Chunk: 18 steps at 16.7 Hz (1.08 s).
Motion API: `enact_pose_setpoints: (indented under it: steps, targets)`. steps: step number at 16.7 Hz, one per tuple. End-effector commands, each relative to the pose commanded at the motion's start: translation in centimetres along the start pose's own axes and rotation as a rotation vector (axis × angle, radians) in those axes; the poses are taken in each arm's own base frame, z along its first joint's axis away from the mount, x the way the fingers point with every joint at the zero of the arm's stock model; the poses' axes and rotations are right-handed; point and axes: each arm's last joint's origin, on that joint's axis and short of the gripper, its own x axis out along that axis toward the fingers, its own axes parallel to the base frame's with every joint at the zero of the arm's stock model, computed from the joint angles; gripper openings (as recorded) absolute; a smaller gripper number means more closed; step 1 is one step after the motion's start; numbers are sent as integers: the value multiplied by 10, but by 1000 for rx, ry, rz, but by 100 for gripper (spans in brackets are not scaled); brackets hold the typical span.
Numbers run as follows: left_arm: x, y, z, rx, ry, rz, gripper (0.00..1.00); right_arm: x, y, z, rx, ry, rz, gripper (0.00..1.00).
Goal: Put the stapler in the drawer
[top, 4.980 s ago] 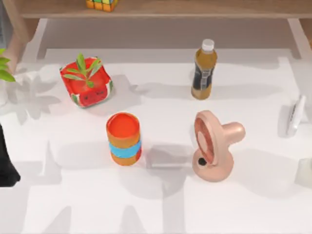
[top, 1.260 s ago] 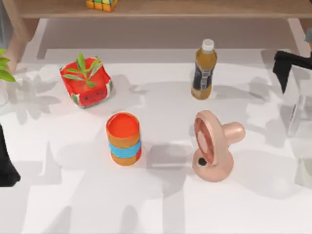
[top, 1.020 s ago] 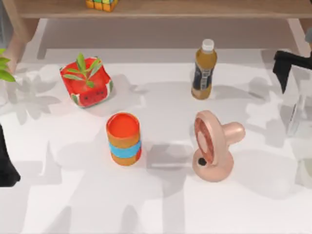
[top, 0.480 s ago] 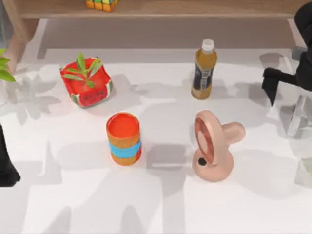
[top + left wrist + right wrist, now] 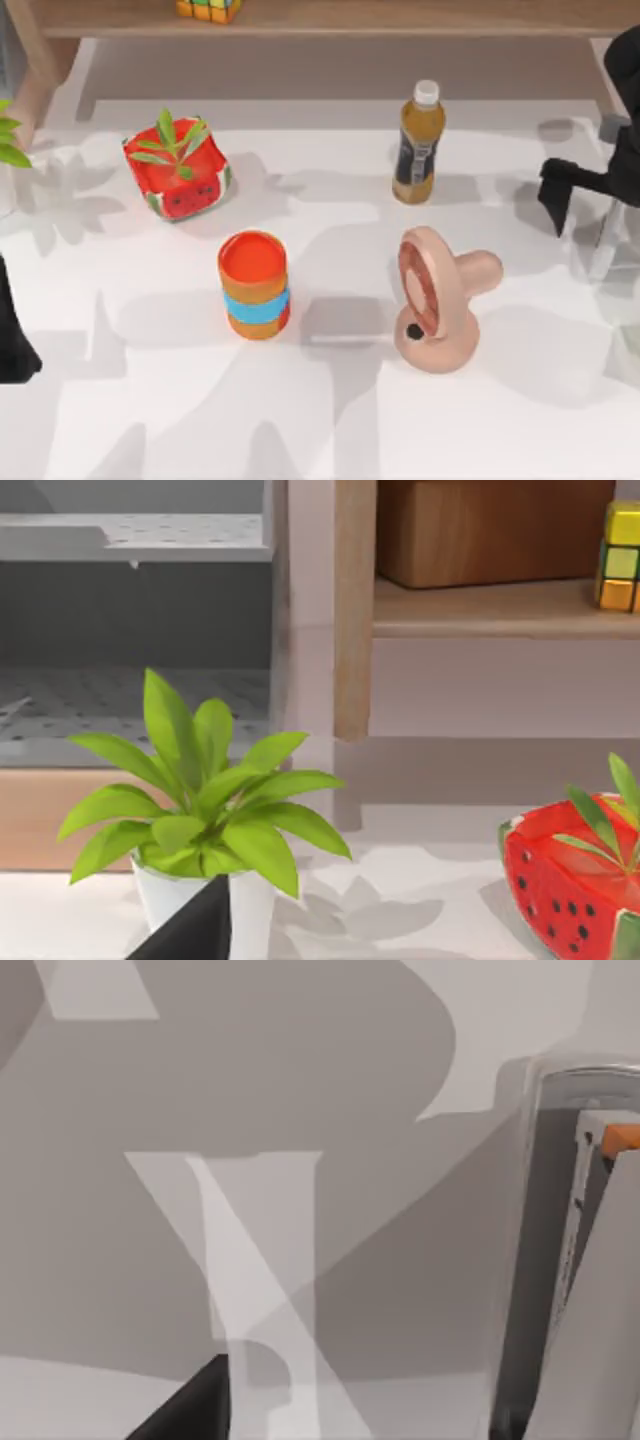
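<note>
A white table (image 5: pixel 330 420) under patchy shadow is seen from above, with a wooden shelf unit (image 5: pixel 330 18) along its far edge, on which a multicoloured cube (image 5: pixel 208 9) rests. At the table's right edge, the right arm of the AgileX pair is caught reaching in, its black right gripper (image 5: pixel 560 195) held just beside the stapler (image 5: pixel 604 245); whether its fingers are spread or pressed together cannot be told. The stapler, a slim pale bar, is seen at the far right of the table, well apart from the other objects; in the right wrist view it (image 5: pixel 575 1260) appears close up as a grey-and-white body with a small orange detail, resting on the shadowed tabletop. The left arm is parked at the table's left edge, where the dark left gripper (image 5: pixel 12 335) is partly seen; the state of its fingers cannot be told either. A pink fan-like object (image 5: pixel 440 300) with a round face stands right of centre. Behind it an amber bottle (image 5: pixel 418 143) with a white cap is set upright. An orange cup (image 5: pixel 254 285) with a blue band stands near the middle, and a watermelon-patterned planter (image 5: pixel 180 170) holding green sprigs sits toward the far left. A leafy potted plant (image 5: pixel 200 810) in a white pot is shown in the left wrist view, beside the shelf's wooden leg.
</note>
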Motion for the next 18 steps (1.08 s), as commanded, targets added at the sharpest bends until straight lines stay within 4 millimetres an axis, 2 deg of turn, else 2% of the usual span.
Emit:
enact_pose_setpoints:
  steps: [13,18]
  targets:
    - [0,0,0,0,0,0,100,0,0,0,0,0,0,2]
    - [0,0,0,0,0,0,100,0,0,0,0,0,0,0]
